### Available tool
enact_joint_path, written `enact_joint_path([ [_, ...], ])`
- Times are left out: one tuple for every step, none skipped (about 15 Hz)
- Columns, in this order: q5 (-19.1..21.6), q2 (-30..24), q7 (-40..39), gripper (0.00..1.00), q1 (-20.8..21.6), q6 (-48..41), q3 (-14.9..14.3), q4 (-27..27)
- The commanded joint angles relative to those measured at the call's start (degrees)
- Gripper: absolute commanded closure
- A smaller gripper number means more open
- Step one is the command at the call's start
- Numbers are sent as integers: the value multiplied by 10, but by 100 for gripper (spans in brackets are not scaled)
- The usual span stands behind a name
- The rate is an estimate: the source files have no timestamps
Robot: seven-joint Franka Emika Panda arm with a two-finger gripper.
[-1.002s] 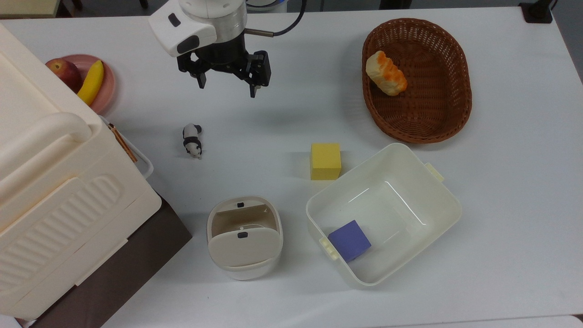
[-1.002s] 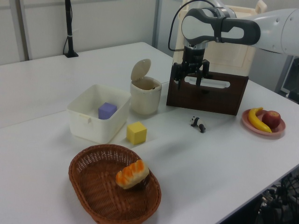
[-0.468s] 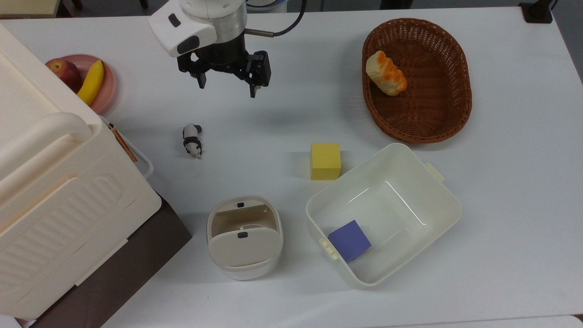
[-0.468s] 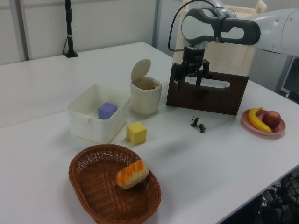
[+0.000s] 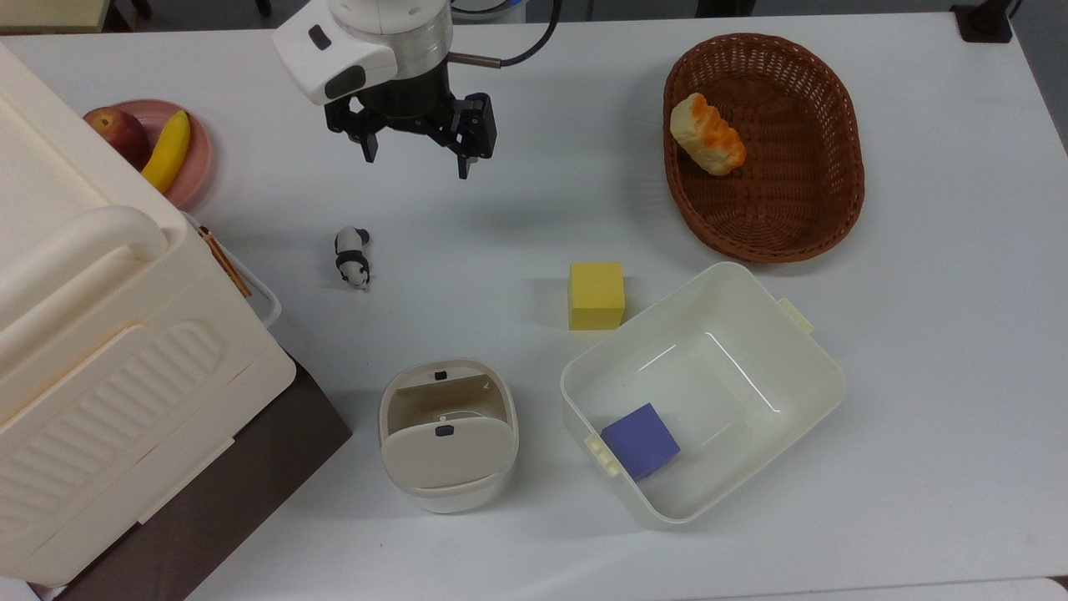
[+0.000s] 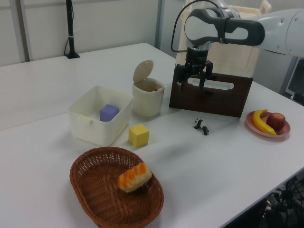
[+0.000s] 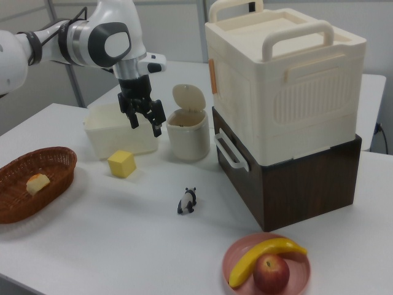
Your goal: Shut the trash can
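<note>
Still approach stage: my pincer point(image 5: 415, 164) hangs spread wide and empty, high over the white surface point(image 5: 534, 209). Small cream plastic trash can point(image 5: 448, 436), beige lid point(image 6: 142, 71) upright, sits well off toward 6 o'clock in the top view. Next, travel over and press that lid down.

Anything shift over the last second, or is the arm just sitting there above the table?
Nothing has visibly changed. The claw hangs open and empty above the table in the same spot, well short of the trash can. The can's lid stands open as before, and the panda figure and yellow block have not moved.
</note>
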Motion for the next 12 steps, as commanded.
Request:
enact_joint_path([
  [6,-10,-16,0,1,1,-4,-11],
  [6,-10,-16,0,1,1,-3,-11],
  [6,-10,-16,0,1,1,-3,-11],
  [6,-10,-16,0,2,1,-3,-11],
  [6,-10,-16,0,2,1,-3,-11],
  [6,-9,-16,0,2,1,-3,-12],
  [6,-8,-16,0,2,1,-4,-12],
  [6,-6,-16,0,2,1,-3,-11],
  [6,-5,-16,0,2,1,-3,-11],
  [6,-4,-17,0,2,2,-3,-12],
  [6,-3,-17,0,2,1,-4,-11],
  [6,-2,-17,0,2,2,-3,-11],
])
